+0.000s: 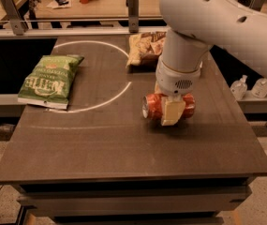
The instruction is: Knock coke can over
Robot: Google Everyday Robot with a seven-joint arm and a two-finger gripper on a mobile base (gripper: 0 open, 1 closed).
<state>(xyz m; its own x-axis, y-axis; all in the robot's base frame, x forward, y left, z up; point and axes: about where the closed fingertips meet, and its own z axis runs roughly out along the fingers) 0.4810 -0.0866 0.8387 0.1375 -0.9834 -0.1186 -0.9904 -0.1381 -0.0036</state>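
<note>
Already down: the coke can (153,106) lies on its side on the desk (123,146), so the task looks done.
The claw (171,112) sits low across the can's middle, a position suited to tipping it; clenched or released, I cannot tell. The can's silver top faces the green chip bag (51,78), well apart; another bag (144,48) lies beyond the can.

One can (152,107), tool (171,111); apparently two bags (51,78) (144,48)

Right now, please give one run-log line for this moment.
coke can: lying on its side | pincer: directly over the can | task: can down
</note>
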